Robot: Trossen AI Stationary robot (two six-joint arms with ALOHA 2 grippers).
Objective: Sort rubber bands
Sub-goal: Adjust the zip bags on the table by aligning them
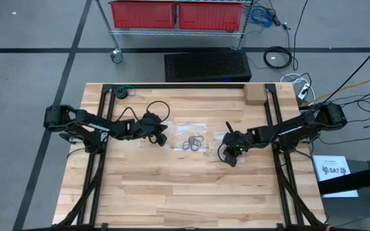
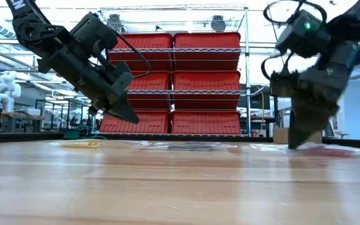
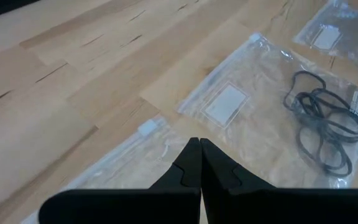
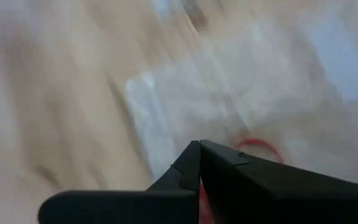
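Three clear plastic bags lie side by side mid-table. The middle bag (image 3: pixel 229 99) holds several black rubber bands (image 3: pixel 325 118) (image 1: pixel 193 142). My left gripper (image 3: pixel 199 142) (image 1: pixel 164 137) hangs shut above the left bag (image 3: pixel 129 165), well clear of the table in the low view (image 2: pixel 132 119). My right gripper (image 4: pixel 199 144) (image 1: pixel 228 157) is shut and points steeply down at the right bag (image 4: pixel 185 93), where a red rubber band (image 4: pixel 260 147) lies just beside its fingertips. In the low view its tips (image 2: pixel 295 145) come down almost to the tabletop. My right gripper's shut tips stand right at the right bag beside the red rubber band (image 4: pixel 272 149), coming from above and pointing down. The picture is blurred and the fingers cover the spot, so I cannot tell whether they touch the bag or a band.
A small cardboard box (image 1: pixel 254 95) sits at the table's far right corner. A dark coil (image 1: pixel 122 92) lies at the far left. Black frame rails (image 1: pixel 101 147) run along both sides. The near half of the wooden table (image 1: pixel 185 199) is bare wood. Shelves with red bins (image 2: pixel 174 75) stand behind.
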